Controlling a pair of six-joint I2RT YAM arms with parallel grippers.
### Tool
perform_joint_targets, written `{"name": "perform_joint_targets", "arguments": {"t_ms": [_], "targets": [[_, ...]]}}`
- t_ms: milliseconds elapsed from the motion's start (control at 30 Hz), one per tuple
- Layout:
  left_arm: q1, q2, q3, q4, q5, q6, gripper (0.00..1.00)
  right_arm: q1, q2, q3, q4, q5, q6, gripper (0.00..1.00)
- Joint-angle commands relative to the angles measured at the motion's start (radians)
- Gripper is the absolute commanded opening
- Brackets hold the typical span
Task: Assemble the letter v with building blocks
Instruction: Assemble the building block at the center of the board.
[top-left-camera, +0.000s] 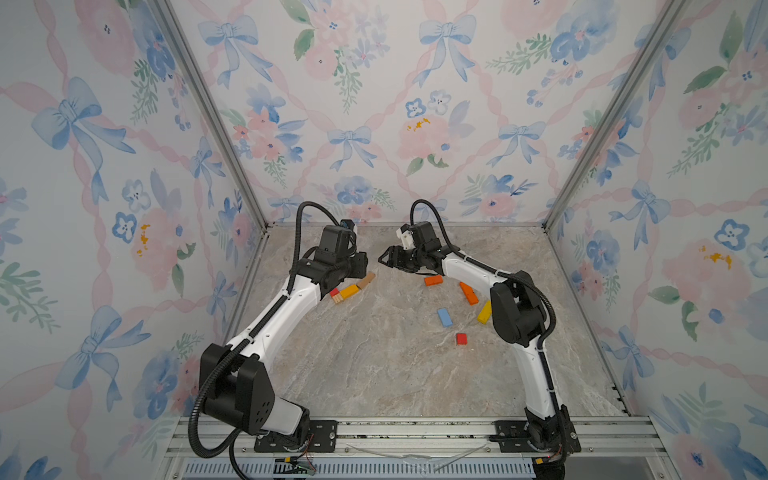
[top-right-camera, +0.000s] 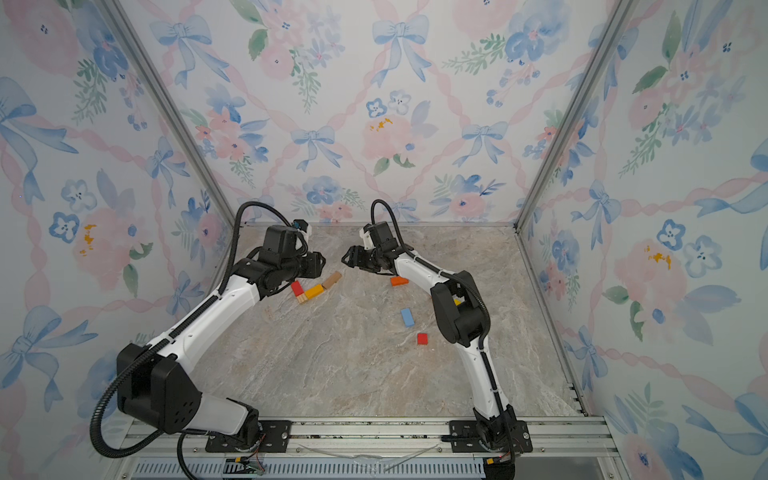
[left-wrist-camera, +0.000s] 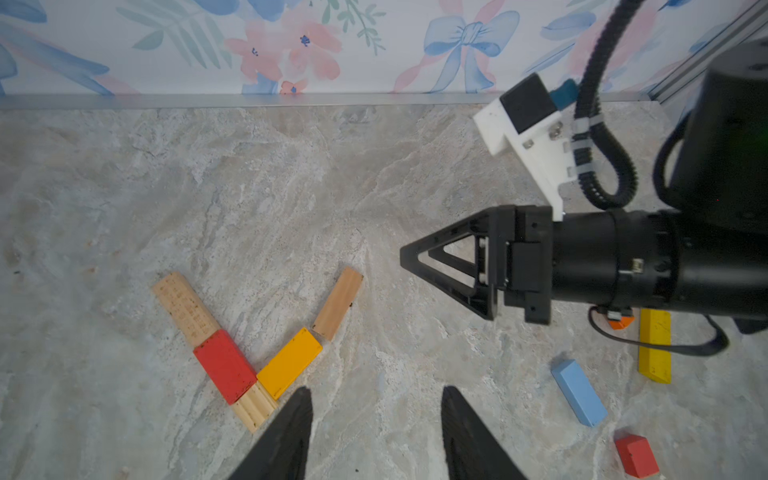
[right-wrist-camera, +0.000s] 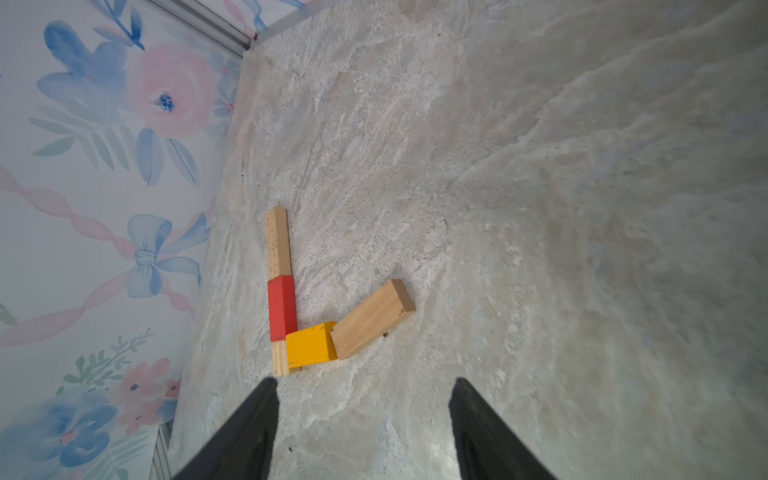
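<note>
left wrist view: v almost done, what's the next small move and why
Probably nudge the plain wood block into line with the yellow block: it sits slightly askew, while the stroke with the red block runs straight. The left end effector is open and empty.

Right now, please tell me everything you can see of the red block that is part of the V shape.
The red block is a short flat bar, seemingly wood painted red, with small dark specks on the paint. It lies flat on the marbled table, in one arm of the V. One end meets a long plain wooden bar, the other a short grooved wooden piece. A corner near that piece touches the yellow block. Nothing else touches it.
</note>
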Motion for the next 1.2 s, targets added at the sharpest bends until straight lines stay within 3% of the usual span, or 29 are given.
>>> {"name": "perform_joint_targets", "arguments": {"t_ms": [0,233,500,1167], "targets": [[0.009,-0.109,-0.087,0.038,-0.038,-0.091,0.53,0.019,0.078,0.121,-0.089,-0.011,-0.023,0.68],[0.032,-0.29,-0.258,0.065,-0.075,-0.165,0.52,0.025,0.236,0.322,-0.162,0.0,-0.014,0.68],[0.061,-0.372,-0.327,0.064,-0.077,-0.172,0.53,0.037,0.35,0.478,-0.22,0.001,-0.007,0.68],[0.074,-0.435,-0.384,0.05,-0.075,-0.178,0.53,0.069,0.371,0.476,-0.264,0.004,-0.023,0.68]]}}
